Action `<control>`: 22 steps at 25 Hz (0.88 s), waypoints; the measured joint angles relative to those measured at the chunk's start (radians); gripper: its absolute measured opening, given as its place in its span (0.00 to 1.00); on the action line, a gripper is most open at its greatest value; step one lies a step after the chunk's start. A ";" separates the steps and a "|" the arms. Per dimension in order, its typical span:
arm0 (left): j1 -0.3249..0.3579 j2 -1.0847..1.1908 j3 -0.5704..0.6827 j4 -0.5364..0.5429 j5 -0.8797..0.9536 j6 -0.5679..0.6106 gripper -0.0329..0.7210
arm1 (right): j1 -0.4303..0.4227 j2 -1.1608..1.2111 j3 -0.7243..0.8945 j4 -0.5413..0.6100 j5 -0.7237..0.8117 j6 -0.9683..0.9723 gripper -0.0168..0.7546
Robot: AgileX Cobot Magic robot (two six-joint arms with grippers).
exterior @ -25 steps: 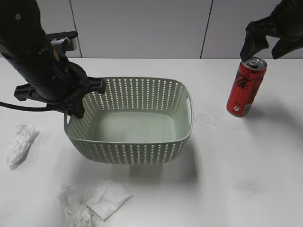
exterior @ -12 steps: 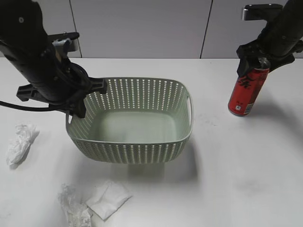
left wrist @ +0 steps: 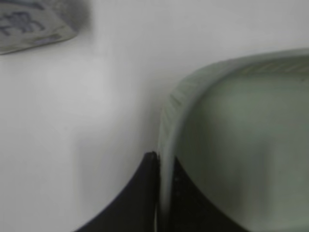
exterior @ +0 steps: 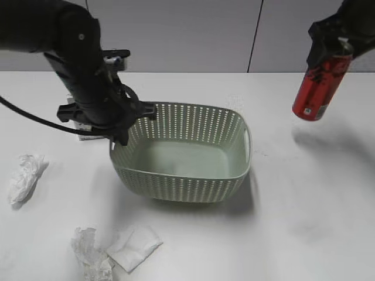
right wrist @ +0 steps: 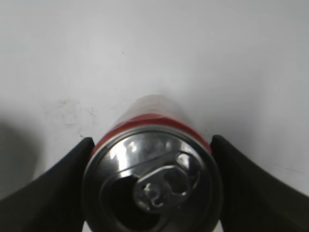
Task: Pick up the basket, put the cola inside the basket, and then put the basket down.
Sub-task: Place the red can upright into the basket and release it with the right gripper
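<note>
The pale green basket is tilted, held by its left rim and raised on that side. My left gripper is shut on the rim; in the left wrist view the rim runs between the two black fingers. The red cola can hangs in the air at the upper right, tilted, clear of the table. My right gripper is shut on its top; in the right wrist view the can fills the gap between the fingers, silver top toward the camera.
Crumpled white tissues lie at the left and front left. A small carton sits behind the left arm, also at the top left of the left wrist view. A grey wall panel stands behind the white table.
The right gripper closed on the cola and lifted it off the table. The left gripper carried the basket to the right and tilted it up.
</note>
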 joint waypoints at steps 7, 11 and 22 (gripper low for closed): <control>-0.057 0.107 -0.176 0.005 0.052 0.002 0.04 | 0.237 -0.210 -0.001 0.018 0.060 0.000 0.69; -0.061 0.110 -0.196 -0.002 0.064 0.002 0.04 | 0.357 -0.226 0.073 0.030 0.011 0.006 0.69; -0.061 0.111 -0.196 -0.055 0.111 0.002 0.04 | 0.382 -0.217 0.502 0.036 -0.339 0.009 0.69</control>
